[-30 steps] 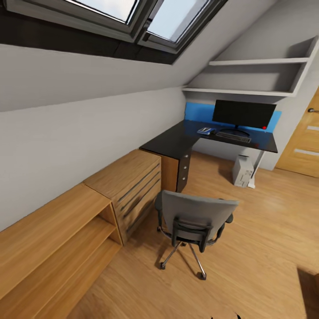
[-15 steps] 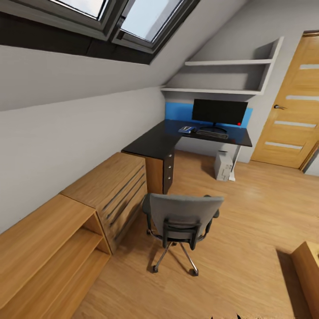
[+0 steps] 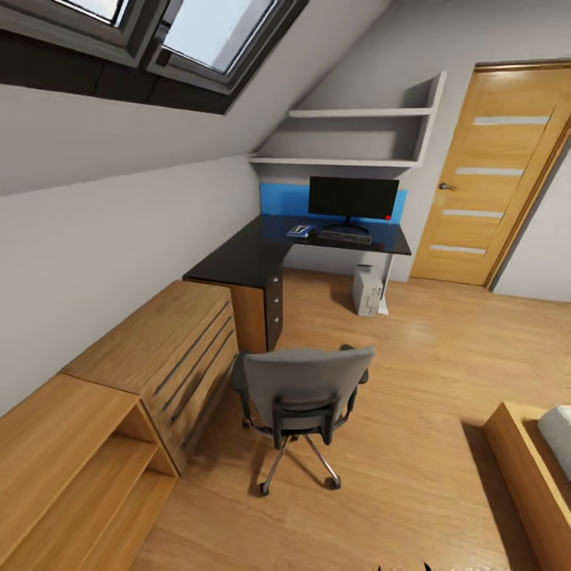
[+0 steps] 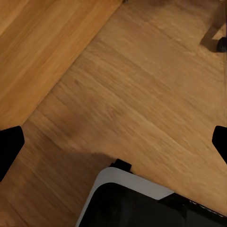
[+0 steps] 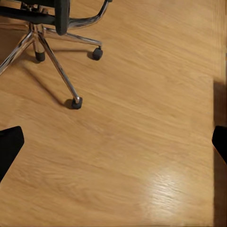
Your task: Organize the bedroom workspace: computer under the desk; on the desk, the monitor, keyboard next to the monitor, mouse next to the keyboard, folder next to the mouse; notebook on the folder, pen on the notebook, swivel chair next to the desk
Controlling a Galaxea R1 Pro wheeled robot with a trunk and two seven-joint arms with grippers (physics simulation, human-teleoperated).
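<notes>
The swivel chair [image 3: 305, 388] stands on the floor with its grey back toward me, hiding its seat and the folder. Its chrome base [image 5: 56, 52] shows in the right wrist view. Beyond it, the black desk [image 3: 238, 262] carries the monitor [image 3: 353, 198] with the keyboard [image 3: 345, 236] in front of it. A small blue-grey item [image 3: 299, 231] lies left of the keyboard. I cannot make out the mouse, notebook or pen at this distance. The white computer [image 3: 367, 290] stands under the desk. My left gripper [image 4: 115, 146] and right gripper [image 5: 115, 145] hang open over bare floor.
A light wood dresser [image 3: 170, 349] and an open shelf unit [image 3: 71, 468] line the left wall. A wooden door [image 3: 476, 174] is at the back right, and a bed frame corner [image 3: 531, 468] at the right. My own base [image 4: 142, 198] sits below the left gripper.
The whole picture has slid left as my view turned right, bringing the door and bed corner into sight. Nothing in the room has moved.
</notes>
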